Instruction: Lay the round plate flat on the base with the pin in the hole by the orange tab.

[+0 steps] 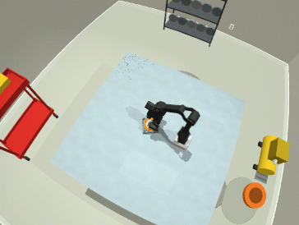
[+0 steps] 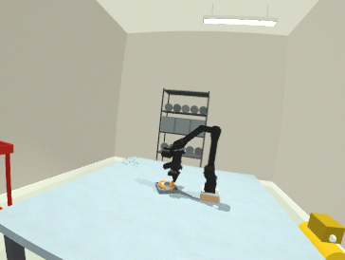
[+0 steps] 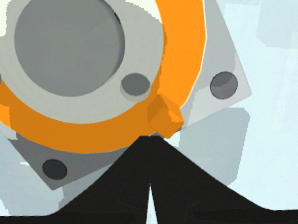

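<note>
The round plate (image 1: 145,125) (image 2: 160,184) (image 3: 184,47) has an orange rim and a pale inner ring around the grey post (image 3: 69,47). It sits over the square grey base (image 2: 167,191) (image 3: 220,107). Its orange tab (image 3: 166,118) points to the lower right in the wrist view, with the round hole (image 3: 135,84) just inside it. The hole looks grey; the pin cannot be made out, nor can the plate's tilt. My gripper (image 1: 154,126) (image 2: 174,180) (image 3: 150,136) is shut and empty, its tips just beside the tab at the plate's rim. Whether they touch is unclear.
The base has dark round recesses (image 3: 224,85) (image 3: 54,169) at its corners. The arm's own mount (image 1: 181,144) (image 2: 209,196) stands on the blue table top (image 1: 98,123) (image 2: 114,213), to the right of the base. A shelf rack (image 2: 185,114) stands beyond the table.
</note>
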Action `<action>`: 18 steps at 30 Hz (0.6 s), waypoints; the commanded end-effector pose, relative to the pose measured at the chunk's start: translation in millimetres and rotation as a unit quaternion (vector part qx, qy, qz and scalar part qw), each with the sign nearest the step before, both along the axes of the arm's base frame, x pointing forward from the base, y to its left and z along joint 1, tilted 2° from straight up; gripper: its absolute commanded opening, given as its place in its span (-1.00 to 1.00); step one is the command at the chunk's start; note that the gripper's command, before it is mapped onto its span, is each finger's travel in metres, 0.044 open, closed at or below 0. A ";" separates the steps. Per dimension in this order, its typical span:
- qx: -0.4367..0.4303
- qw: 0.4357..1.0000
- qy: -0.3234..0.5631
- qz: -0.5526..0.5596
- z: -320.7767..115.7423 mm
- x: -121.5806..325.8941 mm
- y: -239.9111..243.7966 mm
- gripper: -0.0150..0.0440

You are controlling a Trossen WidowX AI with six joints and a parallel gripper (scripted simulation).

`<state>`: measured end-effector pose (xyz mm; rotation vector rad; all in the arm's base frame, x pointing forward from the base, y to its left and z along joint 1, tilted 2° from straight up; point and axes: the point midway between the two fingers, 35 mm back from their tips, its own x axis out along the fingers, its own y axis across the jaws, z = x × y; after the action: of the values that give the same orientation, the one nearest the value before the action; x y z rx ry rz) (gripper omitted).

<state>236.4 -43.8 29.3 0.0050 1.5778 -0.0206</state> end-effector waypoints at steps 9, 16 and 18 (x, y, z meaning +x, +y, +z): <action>-0.003 1.000 0.000 0.002 0.7 14.2 -13.3 -0.49; -0.003 1.000 0.000 0.002 2.0 23.2 -17.9 -0.49; -0.003 1.000 0.000 0.002 2.2 26.0 -18.8 -0.49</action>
<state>258.5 -60.7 32.2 0.0039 1.5737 -0.0237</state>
